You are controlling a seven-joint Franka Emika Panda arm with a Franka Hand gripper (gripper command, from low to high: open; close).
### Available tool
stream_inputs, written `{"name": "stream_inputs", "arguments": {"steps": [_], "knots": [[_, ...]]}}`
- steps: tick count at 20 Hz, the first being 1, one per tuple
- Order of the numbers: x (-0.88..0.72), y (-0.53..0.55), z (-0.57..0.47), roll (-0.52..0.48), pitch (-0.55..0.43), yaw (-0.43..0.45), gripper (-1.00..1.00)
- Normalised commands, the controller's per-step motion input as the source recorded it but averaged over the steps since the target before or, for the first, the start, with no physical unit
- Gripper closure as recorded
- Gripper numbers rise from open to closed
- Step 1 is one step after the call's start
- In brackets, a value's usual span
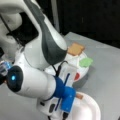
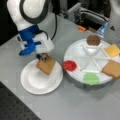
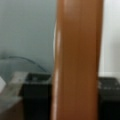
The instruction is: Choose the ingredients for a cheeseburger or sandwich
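My gripper (image 2: 43, 58) is shut on a tan toast slice (image 2: 45, 65), which hangs tilted just above the white round plate (image 2: 32, 83). In the wrist view that toast slice (image 3: 77, 60) fills the middle as an upright brown band between the dark fingers (image 3: 37, 97). On the sectioned white tray (image 2: 75, 53) lie a second toast slice (image 2: 112, 69), the yellow-orange cheese square (image 2: 112, 50) and the dark brown patty (image 2: 93, 39). In a front view the arm hides most of the tray; a toast slice (image 1: 75, 48) and a corner of the held slice (image 1: 79, 96) show.
A red disc (image 2: 69, 65) and a green leaf piece (image 2: 90, 78) lie in the tray's near sections; the leaf (image 1: 86, 62) and red disc (image 1: 77, 76) show beside the arm. Grey equipment (image 2: 82, 15) stands at the table's far edge.
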Motion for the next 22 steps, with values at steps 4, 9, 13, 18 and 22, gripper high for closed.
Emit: {"name": "stream_inputs", "arguments": {"steps": [4,9,13,18,22], "knots": [[0.38,-0.18,-0.21,0.203,-0.160,0.066,1.00],[0.23,-0.19,-0.13,0.146,-0.126,0.088,1.00],[0.16,-0.16,-0.07,0.154,-0.111,0.084,1.00],[0.11,-0.12,-0.11,0.178,-0.131,0.086,1.00],[0.09,-0.11,-0.18,0.183,-0.158,0.077,1.00]]}}
